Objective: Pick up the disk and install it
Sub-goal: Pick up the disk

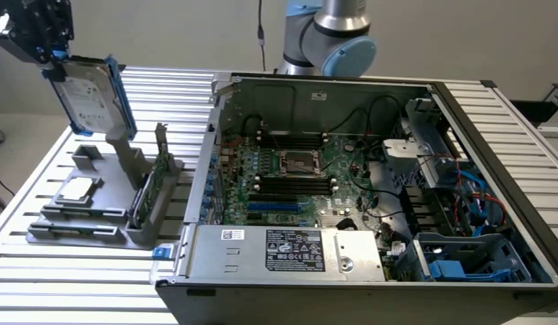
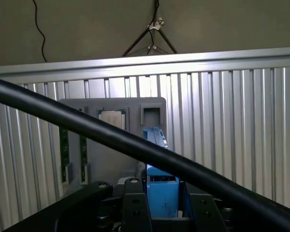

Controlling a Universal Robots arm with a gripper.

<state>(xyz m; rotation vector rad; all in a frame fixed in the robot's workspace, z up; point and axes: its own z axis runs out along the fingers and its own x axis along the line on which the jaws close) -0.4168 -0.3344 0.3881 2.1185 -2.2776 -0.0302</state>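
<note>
Plain pale wall (image 1: 170, 34), ribbed aluminium table (image 1: 62, 284) (silver slats) — even light

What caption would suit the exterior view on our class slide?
The gripper holds the blue-framed disk over the grey stand, beside the open computer case.

End effector (image 1: 53, 55) w/ disk (image 1: 91, 95) clamped, above grey rack (image 1: 80, 218); PC case (image 1: 288, 101) open alongside.
</note>
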